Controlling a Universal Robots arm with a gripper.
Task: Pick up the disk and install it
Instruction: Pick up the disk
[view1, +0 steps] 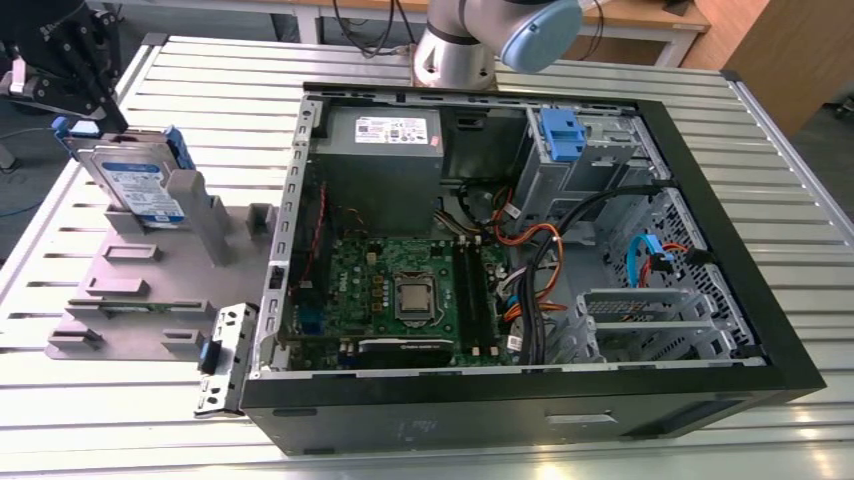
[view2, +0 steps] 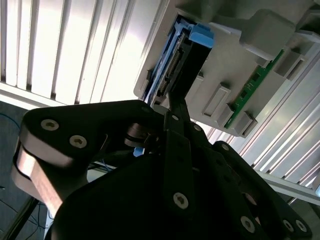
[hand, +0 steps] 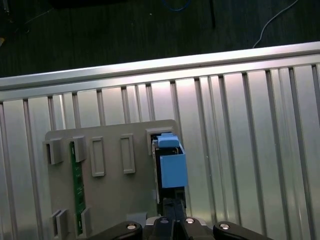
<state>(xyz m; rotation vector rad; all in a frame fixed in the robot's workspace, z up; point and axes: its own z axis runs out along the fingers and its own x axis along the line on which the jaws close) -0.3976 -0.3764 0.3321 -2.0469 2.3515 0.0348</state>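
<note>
I can't read a single word or number from here. The disk (view1: 134, 183) carries a blue-and-white label (view1: 144, 196) on its face, but the print is too fine for me to make out. The white sticker (view1: 390, 129) on the grey metal box (view1: 380, 172) inside the computer case (view1: 534, 405) shows only dark, illegible lines.

Harsh glare on table (view1: 120, 400); case (view1: 467, 420) interior shadowed.

Open computer case (view1: 507, 410) beside grey fixture (view1: 147, 285)
</note>
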